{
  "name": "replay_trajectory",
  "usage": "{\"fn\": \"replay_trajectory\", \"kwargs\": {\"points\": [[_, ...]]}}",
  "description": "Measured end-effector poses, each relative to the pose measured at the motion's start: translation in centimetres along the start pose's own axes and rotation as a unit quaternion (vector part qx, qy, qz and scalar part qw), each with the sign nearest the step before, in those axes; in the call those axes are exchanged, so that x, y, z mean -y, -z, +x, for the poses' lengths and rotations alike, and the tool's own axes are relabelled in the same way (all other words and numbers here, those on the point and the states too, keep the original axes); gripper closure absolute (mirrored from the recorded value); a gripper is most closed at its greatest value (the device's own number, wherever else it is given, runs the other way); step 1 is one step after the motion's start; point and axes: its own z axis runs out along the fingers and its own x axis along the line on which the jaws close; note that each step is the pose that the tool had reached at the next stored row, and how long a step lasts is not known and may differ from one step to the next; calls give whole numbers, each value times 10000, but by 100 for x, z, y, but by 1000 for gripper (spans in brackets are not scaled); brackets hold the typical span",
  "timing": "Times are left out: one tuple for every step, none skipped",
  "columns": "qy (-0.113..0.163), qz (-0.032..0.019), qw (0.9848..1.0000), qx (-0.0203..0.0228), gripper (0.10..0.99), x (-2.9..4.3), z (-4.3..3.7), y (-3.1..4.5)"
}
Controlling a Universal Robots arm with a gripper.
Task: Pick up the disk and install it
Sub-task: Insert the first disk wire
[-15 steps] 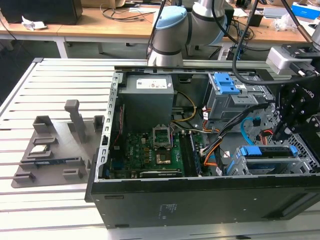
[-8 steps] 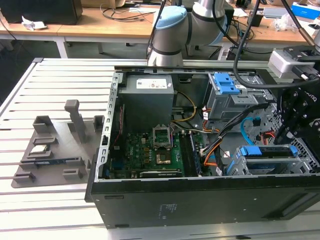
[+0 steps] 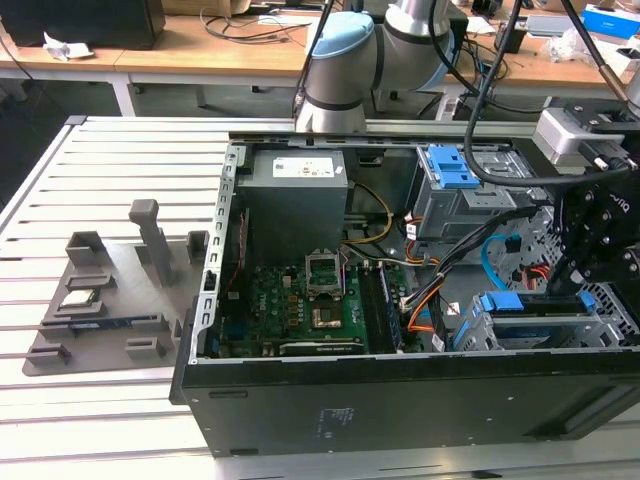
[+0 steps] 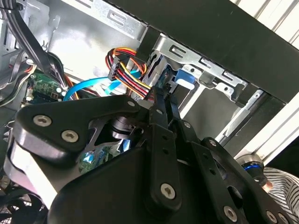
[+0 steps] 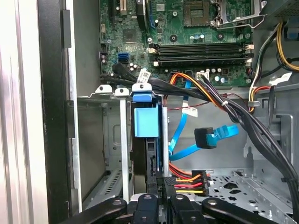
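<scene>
Exterior view: high, off my arm, looking down into the open computer case (image 3: 400, 300) on the worktop (image 3: 100, 200). Both wrist views sit close inside it, sharing the drive cage (image 5: 126, 140) and blue cable (image 4: 88, 86).

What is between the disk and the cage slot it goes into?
Nothing visible. The disk already stands edge-on in the cage slot, at the tool. The power cables and blue cable lie beside it.
</scene>
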Motion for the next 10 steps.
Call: {"fn": "replay_trajectory", "kwargs": {"points": [[-1, 0, 10000, 0, 918, 2, 3, -2], [-1, 0, 10000, 0, 918, 3, 6, -3], [-1, 0, 10000, -1, 918, 5, 12, -6], [0, 0, 10000, 0, 918, 7, 21, -11], [0, 0, 10000, 0, 918, 8, 30, -15], [1, 0, 10000, 0, 918, 8, 35, -19], [1, 0, 10000, 0, 918, 8, 39, -24], [0, 0, 10000, 0, 918, 7, 43, -38], [0, 0, 10000, -1, 918, 7, 43, -51], [0, 0, 10000, -2, 918, 7, 43, -55]]}}
